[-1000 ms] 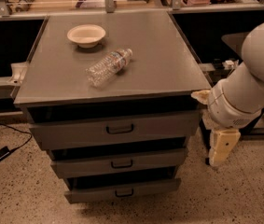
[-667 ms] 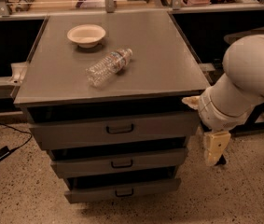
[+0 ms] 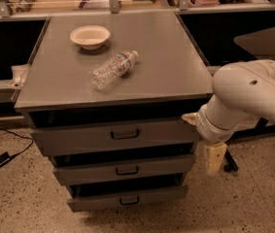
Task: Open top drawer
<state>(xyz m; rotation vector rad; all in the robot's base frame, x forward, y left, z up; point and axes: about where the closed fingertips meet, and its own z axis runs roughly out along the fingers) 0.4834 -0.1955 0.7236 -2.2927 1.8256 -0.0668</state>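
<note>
The top drawer is the widest of three grey drawers under the grey table top, with a small black handle at mid-front. A dark gap shows above its front. My gripper hangs at the drawer's right end, beside the cabinet's right front corner, well right of the handle and not touching it. The white arm reaches in from the right.
A white bowl and a clear plastic bottle lying on its side are on the table top. The narrower middle drawer and the smallest bottom drawer sit below. A black cable and adapter lie on the floor at left.
The arm has moved left, bringing the gripper closer to the right end of the top drawer. The drawers, bowl and bottle have not moved.
</note>
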